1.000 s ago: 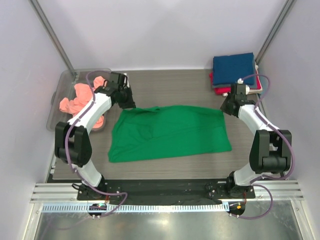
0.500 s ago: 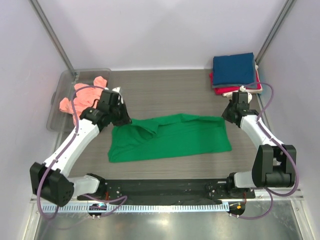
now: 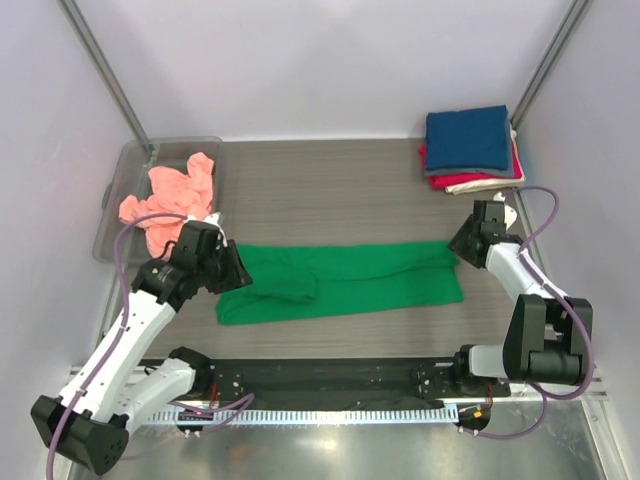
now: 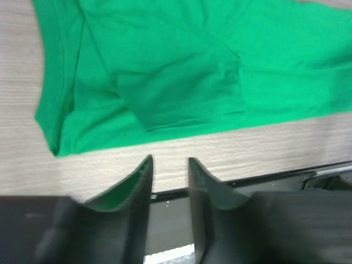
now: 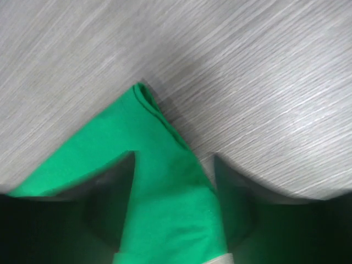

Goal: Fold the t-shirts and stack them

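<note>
The bright green t-shirt [image 3: 345, 280] lies on the table folded lengthwise into a long narrow band. My left gripper [image 3: 235, 272] hovers at its left end, open and empty; in the left wrist view the left gripper [image 4: 168, 162] sits just short of the shirt's [image 4: 165, 82] near edge. My right gripper [image 3: 458, 243] is at the shirt's right end. There the right gripper [image 5: 173, 159] stands open, with the shirt's folded corner [image 5: 159, 176] lying loose between its fingers. A salmon-pink t-shirt [image 3: 170, 195] sits crumpled in the bin.
A clear plastic bin [image 3: 125, 170] stands at the back left. At the back right is a stack of folded t-shirts: navy [image 3: 467, 138] on top, red [image 3: 445, 180] and cream-white [image 3: 500, 178] under it. The table's black front rail [image 4: 286, 176] is close below the left fingers.
Both grippers pulled the green shirt's far edge toward the near side, folding it into a narrow band. Both then went from shut to open and let the cloth go.
</note>
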`<state>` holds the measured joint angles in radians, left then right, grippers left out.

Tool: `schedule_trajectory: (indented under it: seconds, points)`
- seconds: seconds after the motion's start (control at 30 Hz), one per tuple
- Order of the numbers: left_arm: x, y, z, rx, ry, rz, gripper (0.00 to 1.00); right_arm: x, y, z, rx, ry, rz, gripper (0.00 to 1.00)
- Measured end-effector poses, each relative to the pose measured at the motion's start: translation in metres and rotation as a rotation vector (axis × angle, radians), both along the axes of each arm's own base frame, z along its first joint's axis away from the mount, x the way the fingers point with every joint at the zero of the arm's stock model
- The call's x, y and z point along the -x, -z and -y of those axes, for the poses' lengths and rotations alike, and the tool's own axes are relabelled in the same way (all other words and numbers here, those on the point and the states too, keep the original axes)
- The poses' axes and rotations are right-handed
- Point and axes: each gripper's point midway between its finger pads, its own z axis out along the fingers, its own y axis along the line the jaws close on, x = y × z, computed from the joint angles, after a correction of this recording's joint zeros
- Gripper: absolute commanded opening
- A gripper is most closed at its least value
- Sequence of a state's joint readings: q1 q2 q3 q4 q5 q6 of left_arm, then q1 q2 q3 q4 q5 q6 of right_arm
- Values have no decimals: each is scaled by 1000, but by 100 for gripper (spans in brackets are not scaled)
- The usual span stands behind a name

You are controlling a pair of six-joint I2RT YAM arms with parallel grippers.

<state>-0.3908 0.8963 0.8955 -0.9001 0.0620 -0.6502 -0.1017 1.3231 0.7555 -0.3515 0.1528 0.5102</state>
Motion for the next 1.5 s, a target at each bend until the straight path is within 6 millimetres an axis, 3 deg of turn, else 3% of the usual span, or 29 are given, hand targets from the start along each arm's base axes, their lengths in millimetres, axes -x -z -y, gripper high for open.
schedule_trajectory:
  seconds: [0.03, 0.1, 0.3, 0.43, 0.5, 0.63, 0.7, 0.83, 0.87, 0.97, 1.07, 1.2, 1.33, 1.4, 1.43, 1.47, 1.5]
  points:
    - [2, 1, -1, -1, -1, -7, 50, 1, 3, 0, -1, -5, -10, 77]
    - [6, 5, -2, -6, -1, -26, 53, 2, 8, -1, -7, -7, -29, 84]
    - [19, 12, -6, 0, -19, -45, 55, 3, -4, -2, -6, -10, 20, 80]
    - [13, 23, -3, 11, -39, -61, 52, -13, -28, -28, -62, -105, 138, 77]
    - [6, 37, 2, 1, -45, -100, 52, -19, -24, -53, -89, -187, 134, 77]
    - [-15, 81, 12, -68, -64, -201, 50, -15, 14, -94, -141, -311, 32, 76]
    - [-24, 103, 15, -103, -77, -246, 49, -5, 37, -101, -158, -330, -32, 75]
    - [-39, 146, 15, -181, -102, -330, 48, -15, 38, -106, -172, -337, 5, 75]
    - [-46, 146, 18, -189, -105, -345, 47, -16, 38, -107, -174, -335, 12, 75]
    - [-75, 147, 28, -216, -102, -352, 47, -15, 37, -113, -183, -338, 49, 75]
    - [-121, 147, 46, -240, -97, -360, 43, -2, 35, -136, -234, -354, 81, 75]
    - [-214, 139, 87, -204, -96, -260, 44, 54, 30, -207, -382, -461, 69, 75]
    - [-339, 129, 154, -72, -62, -72, 44, 155, 22, -311, -525, -723, -57, 79]
    - [-377, 118, 182, 24, -13, 24, 48, 190, 8, -344, -530, -828, -121, 80]
    - [-385, 115, 192, 65, 13, 52, 51, 192, -2, -353, -527, -842, -121, 81]
    - [-383, 115, 195, 82, 33, 49, 59, 184, -25, -365, -517, -842, -79, 82]
    - [-379, 114, 196, 91, 48, 35, 65, 179, -32, -368, -519, -838, -59, 82]
